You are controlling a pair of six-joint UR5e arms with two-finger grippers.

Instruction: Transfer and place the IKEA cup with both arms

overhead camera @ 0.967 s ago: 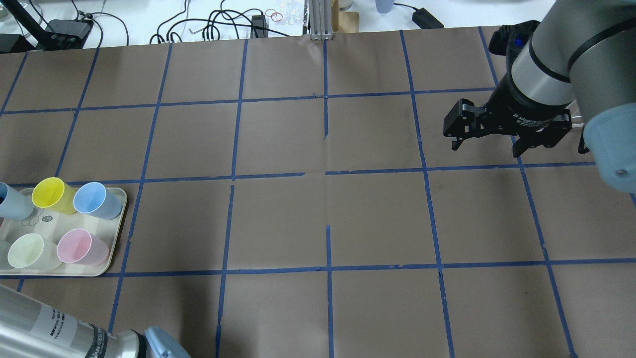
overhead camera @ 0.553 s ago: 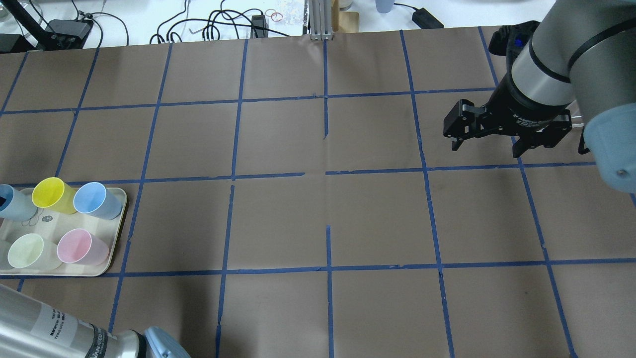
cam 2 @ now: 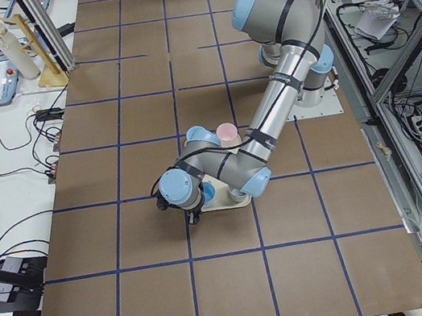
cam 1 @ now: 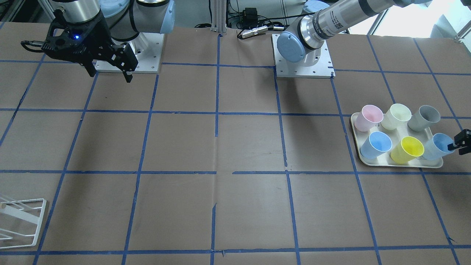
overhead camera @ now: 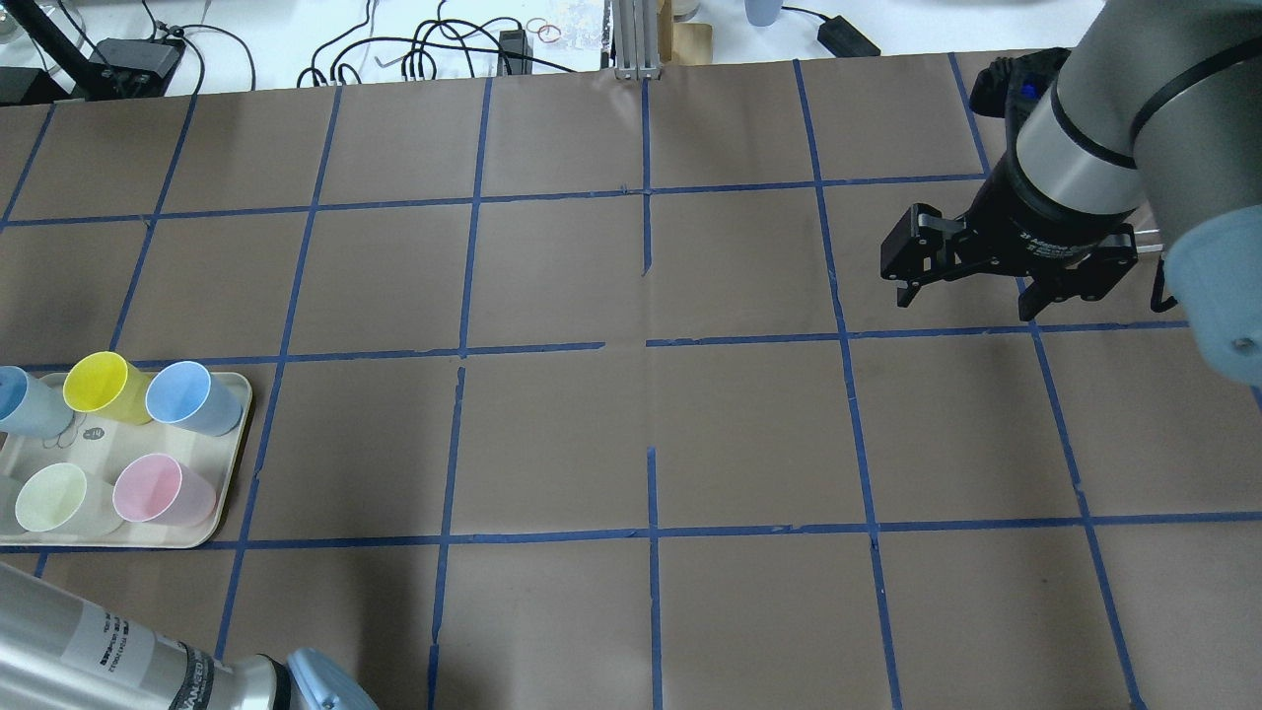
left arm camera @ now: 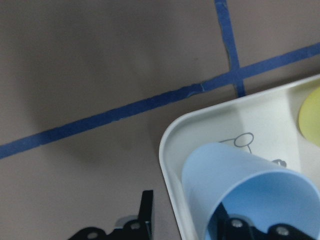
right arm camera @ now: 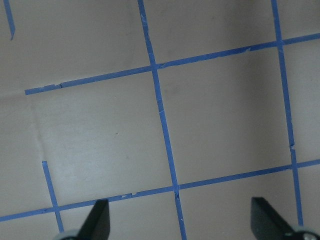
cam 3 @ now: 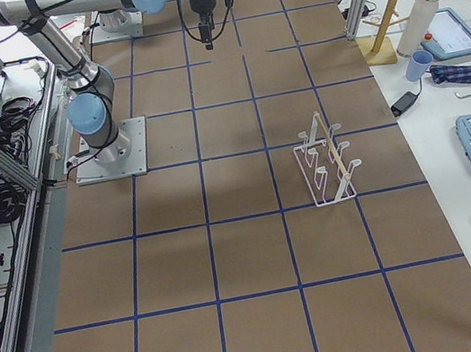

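Observation:
The IKEA cup (cam 1: 437, 146), very pale ice-blue, stands in the corner of the cream tray (cam 1: 401, 165). It also shows at the left edge of the overhead view (overhead camera: 30, 404) and in the left wrist view (left arm camera: 240, 180). My left gripper (left arm camera: 192, 220) straddles the cup's wall, one finger inside the cup and one outside over the tray's edge. The jaws stand apart, and the outer finger is clear of the wall. My right gripper (overhead camera: 964, 301) is open and empty, hovering over bare table far from the tray; it also shows in the front view (cam 1: 109, 76).
The tray also holds a yellow cup (overhead camera: 99, 385), a sky-blue cup (overhead camera: 187, 396), a pink cup (overhead camera: 158, 490), a pale green cup (overhead camera: 54, 498) and a grey cup (cam 1: 425, 117). A white wire rack (cam 1: 18, 221) stands toward the table's far edge on my right.
The right gripper has drifted slightly. A dark fingertip that showed at the pale cup's rim in the overhead view 0.6 s ago no longer shows there.

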